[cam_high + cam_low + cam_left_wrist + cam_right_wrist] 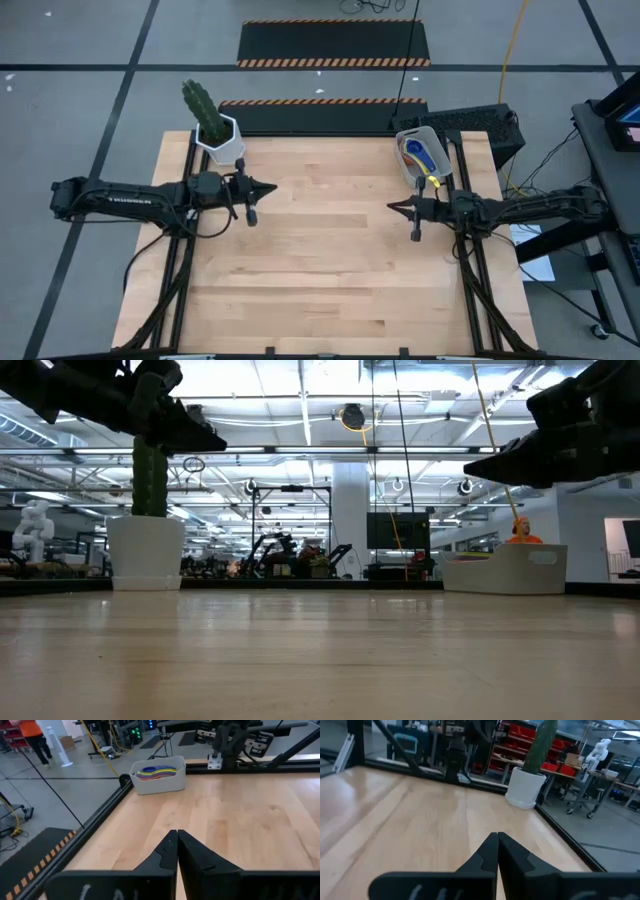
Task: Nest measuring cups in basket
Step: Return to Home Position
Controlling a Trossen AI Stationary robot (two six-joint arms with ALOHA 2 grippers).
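Note:
The light grey-blue basket point(424, 153) stands on its base at the table's far right corner. The measuring cups point(157, 771) lie stacked inside it, their coloured rims and handles showing above its wall. My left gripper point(270, 187) hovers shut over the table's left side, pointing toward the right. My right gripper point(394, 207) hovers shut over the right side, pointing toward the left, just near of the basket point(158, 775). Neither holds anything. In the low view only the basket's wall point(505, 570) and a sliver of the cups show.
A white hexagonal pot with a cactus point(213, 125) stands at the table's far left corner, close behind my left gripper. The bare wooden tabletop point(330, 260) stretches between and in front of both arms. Black frame rails run along the left and right table edges.

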